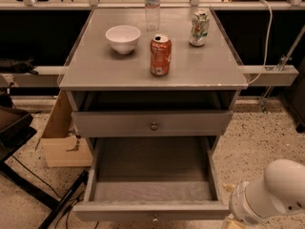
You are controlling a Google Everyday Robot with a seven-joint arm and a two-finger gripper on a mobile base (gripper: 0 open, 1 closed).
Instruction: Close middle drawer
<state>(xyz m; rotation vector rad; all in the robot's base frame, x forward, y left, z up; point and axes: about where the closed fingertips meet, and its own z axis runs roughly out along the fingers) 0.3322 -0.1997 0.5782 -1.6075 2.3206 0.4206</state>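
The middle drawer (151,173) is pulled far out of the grey cabinet (152,75). Its long grey box is open and empty inside. Its flat front (119,212) lies along the bottom of the view, with the small round knob (154,218) at its centre. My white arm (269,192) comes in at the bottom right. My gripper (229,224) is just right of the drawer front's right end and is mostly cut off by the bottom edge. The lowest drawer is hidden under the open one.
The taller-fronted top drawer (119,123) sits slightly out above. On the cabinet top stand a white bowl (123,38), an orange can (160,55), a green-and-white can (198,28) and a water bottle (152,6). A cardboard box (59,137) stands on the floor at the left.
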